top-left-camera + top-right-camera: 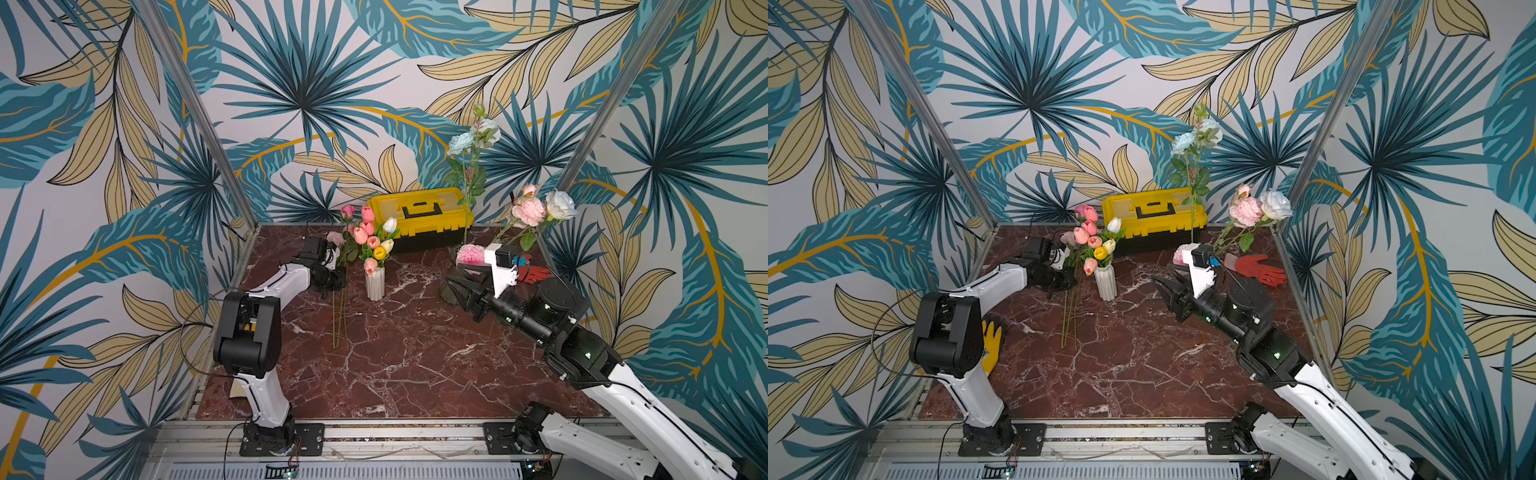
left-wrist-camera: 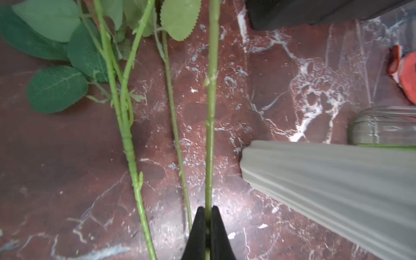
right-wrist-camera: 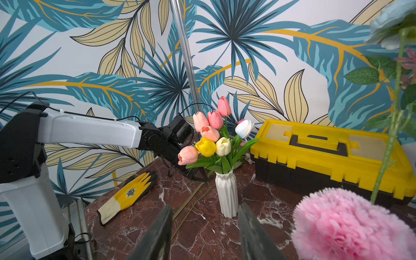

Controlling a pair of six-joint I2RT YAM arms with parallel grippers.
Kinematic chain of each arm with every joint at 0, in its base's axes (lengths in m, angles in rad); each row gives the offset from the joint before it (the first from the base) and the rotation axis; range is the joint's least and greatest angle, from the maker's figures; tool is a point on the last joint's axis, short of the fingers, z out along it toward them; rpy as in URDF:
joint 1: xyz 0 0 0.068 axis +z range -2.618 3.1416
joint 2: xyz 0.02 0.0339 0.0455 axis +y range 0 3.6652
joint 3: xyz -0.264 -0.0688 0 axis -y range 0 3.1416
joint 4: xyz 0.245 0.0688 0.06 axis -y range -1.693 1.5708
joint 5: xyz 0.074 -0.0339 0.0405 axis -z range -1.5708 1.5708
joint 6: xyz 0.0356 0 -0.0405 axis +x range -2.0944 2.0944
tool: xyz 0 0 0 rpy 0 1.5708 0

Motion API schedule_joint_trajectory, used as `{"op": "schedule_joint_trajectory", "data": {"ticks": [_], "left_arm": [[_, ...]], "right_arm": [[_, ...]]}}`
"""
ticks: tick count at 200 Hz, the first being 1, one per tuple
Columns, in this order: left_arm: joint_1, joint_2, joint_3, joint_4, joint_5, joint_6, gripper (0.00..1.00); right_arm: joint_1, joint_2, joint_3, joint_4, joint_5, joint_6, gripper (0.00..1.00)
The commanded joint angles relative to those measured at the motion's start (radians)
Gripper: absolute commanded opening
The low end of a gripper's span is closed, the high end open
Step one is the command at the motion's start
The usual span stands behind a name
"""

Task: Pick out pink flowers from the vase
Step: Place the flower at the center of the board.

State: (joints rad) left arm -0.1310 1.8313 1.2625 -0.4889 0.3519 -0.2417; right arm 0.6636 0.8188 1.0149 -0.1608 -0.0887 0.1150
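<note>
A white ribbed vase (image 1: 375,283) (image 3: 227,193) holds pink tulips (image 1: 360,235) (image 3: 203,126) with yellow and white ones. Just left of it, my left gripper (image 2: 208,211) (image 1: 337,279) is shut on a green stem (image 2: 210,112), which rises toward a pink rose (image 1: 347,211). Two more stems (image 2: 128,139) lie on the table beside it. My right gripper (image 3: 204,225) (image 1: 449,286) hangs open and empty to the right of the vase. A frilly pink carnation (image 3: 351,225) (image 1: 470,254) sits close behind it. A pink peony (image 1: 528,211) and white rose (image 1: 560,204) stand at the back right.
A yellow toolbox (image 1: 419,212) stands against the back wall. Pale blue flowers (image 1: 460,143) rise tall from a glass jar (image 2: 382,126). A red glove (image 1: 1260,269) lies at the back right and a yellow glove (image 1: 992,338) at the left edge. Metal posts mark the back corners.
</note>
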Motion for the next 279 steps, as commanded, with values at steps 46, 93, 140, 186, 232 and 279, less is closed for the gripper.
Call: {"op": "schedule_joint_trajectory", "data": {"ticks": [46,93,140,186,232,279], "left_arm": [[0.005,0.074,0.077,-0.037,-0.01,-0.01,0.02],[0.007,0.009,0.04,-0.037,-0.071,-0.013,0.23],[0.002,-0.216,-0.033,-0.031,-0.066,-0.01,0.26],[-0.112,-0.538,-0.177,0.015,-0.105,-0.018,0.33],[-0.149,-0.798,-0.358,0.035,-0.137,-0.055,0.33],[-0.177,-0.967,-0.424,0.042,-0.152,-0.08,0.39]], "right_arm": [[0.004,-0.049,-0.029,-0.086,0.029,-0.048,0.49],[0.003,-0.063,0.04,-0.157,0.068,-0.064,0.5],[0.003,0.001,0.219,-0.31,0.122,-0.079,0.51],[0.003,0.187,0.611,-0.633,0.33,0.03,0.51],[-0.006,0.282,0.74,-0.783,0.465,0.174,0.43],[-0.114,0.378,0.749,-0.882,0.411,0.324,0.45]]}}
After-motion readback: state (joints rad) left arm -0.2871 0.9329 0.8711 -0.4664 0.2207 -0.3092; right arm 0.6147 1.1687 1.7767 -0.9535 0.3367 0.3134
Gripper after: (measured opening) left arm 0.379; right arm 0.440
